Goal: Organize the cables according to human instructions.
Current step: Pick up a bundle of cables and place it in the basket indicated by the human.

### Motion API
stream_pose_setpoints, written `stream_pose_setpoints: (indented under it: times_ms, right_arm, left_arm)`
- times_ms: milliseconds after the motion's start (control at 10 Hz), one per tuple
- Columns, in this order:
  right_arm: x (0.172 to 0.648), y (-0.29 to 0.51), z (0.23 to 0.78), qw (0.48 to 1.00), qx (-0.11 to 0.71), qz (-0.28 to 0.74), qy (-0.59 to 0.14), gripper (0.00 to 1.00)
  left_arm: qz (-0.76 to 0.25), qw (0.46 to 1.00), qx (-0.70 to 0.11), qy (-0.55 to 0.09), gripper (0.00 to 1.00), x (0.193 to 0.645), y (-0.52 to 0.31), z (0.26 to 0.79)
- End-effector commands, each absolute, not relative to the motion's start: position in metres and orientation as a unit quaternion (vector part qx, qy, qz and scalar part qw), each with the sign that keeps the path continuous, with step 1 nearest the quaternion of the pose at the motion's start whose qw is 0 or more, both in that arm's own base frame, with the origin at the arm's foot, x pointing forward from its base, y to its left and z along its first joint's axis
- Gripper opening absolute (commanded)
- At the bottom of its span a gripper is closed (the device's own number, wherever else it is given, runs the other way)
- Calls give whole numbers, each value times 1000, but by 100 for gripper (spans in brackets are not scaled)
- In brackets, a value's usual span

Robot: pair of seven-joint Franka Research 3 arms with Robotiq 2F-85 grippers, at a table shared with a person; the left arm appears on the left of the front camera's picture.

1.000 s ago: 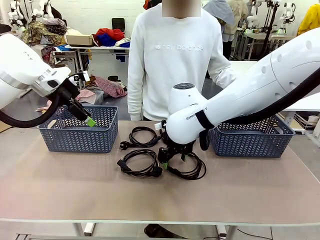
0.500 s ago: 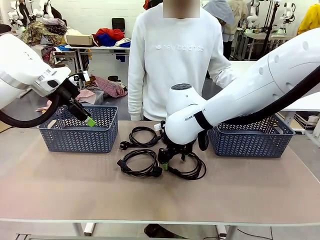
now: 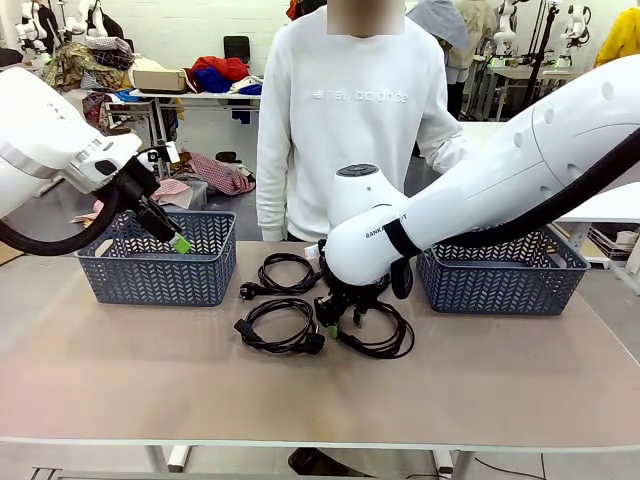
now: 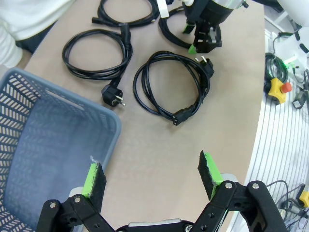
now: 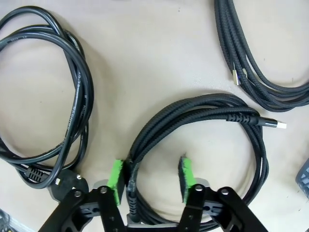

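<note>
At table centre, I found the right gripper half open, astride one side of a braided cable coil. Its strands touched one green pad and stood clear of the other. Beside it lay a smooth rubber cord with a chunky plug. Farther left, the left gripper stood wide and empty over a lattice-walled blue basket. Beyond stood a person in white.

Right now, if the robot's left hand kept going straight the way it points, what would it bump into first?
Probably the bare table, beside the corner of the blue basket. The open left hand has one finger close to the basket's rim, so it might clip that first; depth is unclear.
</note>
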State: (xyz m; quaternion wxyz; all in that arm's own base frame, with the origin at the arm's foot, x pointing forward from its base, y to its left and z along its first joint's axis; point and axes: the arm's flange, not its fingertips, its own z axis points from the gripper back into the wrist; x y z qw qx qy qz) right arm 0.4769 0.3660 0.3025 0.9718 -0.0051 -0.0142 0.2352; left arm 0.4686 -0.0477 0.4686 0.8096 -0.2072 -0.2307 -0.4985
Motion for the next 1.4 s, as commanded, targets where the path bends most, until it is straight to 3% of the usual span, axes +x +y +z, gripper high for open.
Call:
stream_pose_setpoints:
  times_ms: [0, 100, 200, 300, 500, 900, 1300]
  right_arm:
    - [480, 372, 296, 977, -25, 213, -10, 41]
    - [479, 373, 297, 977, -25, 210, -8, 27]
    - [479, 375, 297, 978, -25, 207, -8, 23]
    - [478, 375, 297, 979, -21, 203, -8, 9]
    - [474, 376, 297, 981, -24, 191, -5, 0]
    - [456, 372, 310, 984, -49, 173, -12, 0]
    - [445, 371, 352, 970, -46, 236, 20, 0]
  left_arm:
    - [-497, 805, -218, -239, 100, 466, -47, 468]
    - [-497, 805, -218, -239, 100, 466, -47, 468]
    - [-497, 805, -218, -239, 100, 466, -47, 468]
    - [-497, 805, -218, -239, 100, 466, -47, 468]
    - [-497, 805, -218, -239, 100, 466, -47, 468]
    - [-497, 805, -218, -239, 100, 466, -47, 468]
    - [-497, 805, -218, -239, 100, 466, -47, 468]
